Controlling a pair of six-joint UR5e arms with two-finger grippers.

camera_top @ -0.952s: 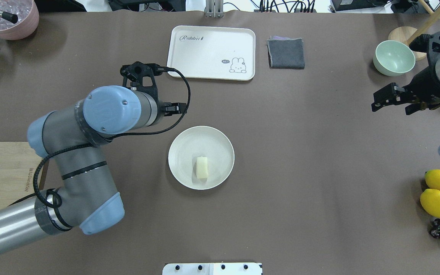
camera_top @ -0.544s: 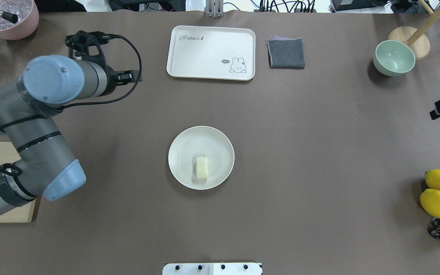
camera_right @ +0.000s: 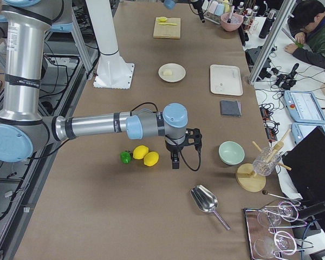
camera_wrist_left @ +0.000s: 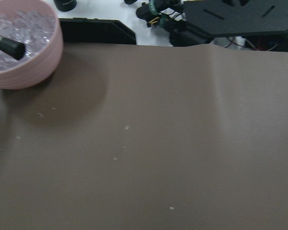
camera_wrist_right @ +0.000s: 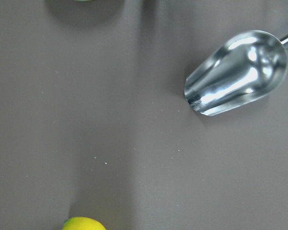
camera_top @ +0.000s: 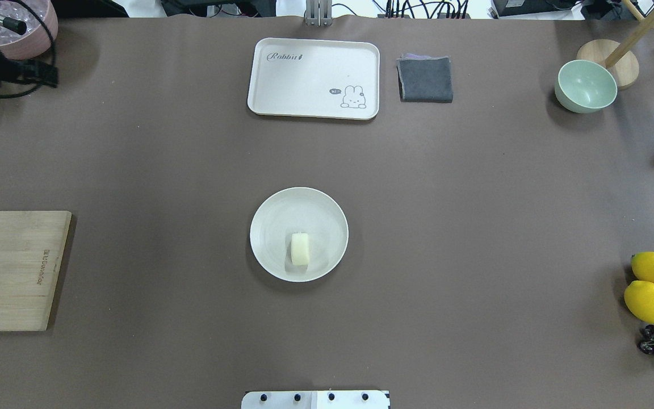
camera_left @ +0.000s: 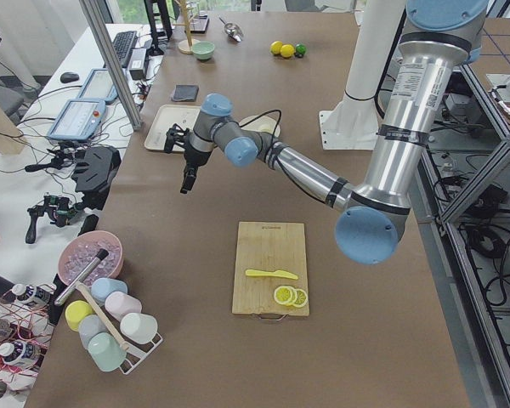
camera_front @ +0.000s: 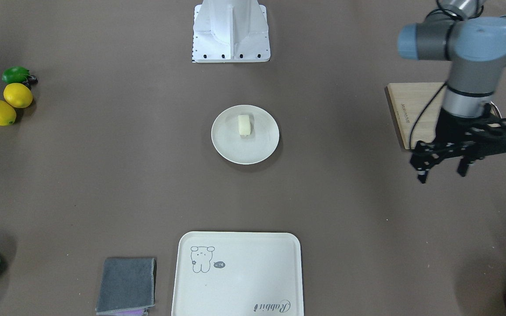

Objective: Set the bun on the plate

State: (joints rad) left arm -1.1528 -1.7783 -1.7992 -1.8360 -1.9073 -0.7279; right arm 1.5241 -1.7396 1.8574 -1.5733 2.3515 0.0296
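My left pincer hangs open and empty over the matte brown surface. Well off to its right, the smooth, pale, rounded-block bun lies on the round, shallow, raised-rim plate. Farther right, my right pincer hovers just beside two glossy lemons; I cannot tell whether it is open or closed.

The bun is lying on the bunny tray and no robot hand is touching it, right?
Not quite. The bun lies on the round plate, not on the bunny tray; the overhead view shows it. The rest is right: no robot hand touches it.
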